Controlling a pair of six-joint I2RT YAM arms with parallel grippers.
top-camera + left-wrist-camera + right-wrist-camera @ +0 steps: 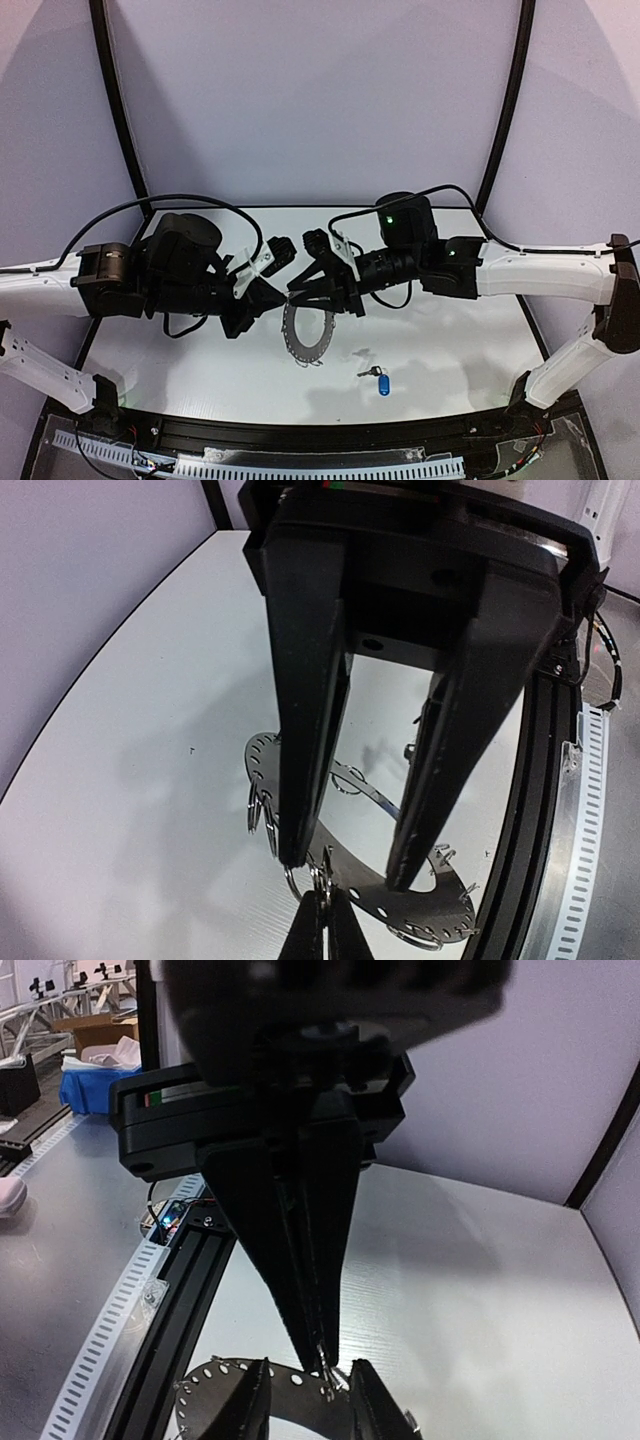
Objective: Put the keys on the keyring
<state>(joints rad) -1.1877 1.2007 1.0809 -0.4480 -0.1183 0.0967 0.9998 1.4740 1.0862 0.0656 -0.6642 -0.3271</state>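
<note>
Over the large flat silvery-grey metal keyring, your grippers meet.
Your left gripper is pressed together at its rim; your right gripper is spread, straddling those tips.

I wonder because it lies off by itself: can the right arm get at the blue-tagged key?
Probably yes: the blue-tagged key lies uncovered on the table on that arm's side, though the right gripper is at the keyring and must lift first.
</note>
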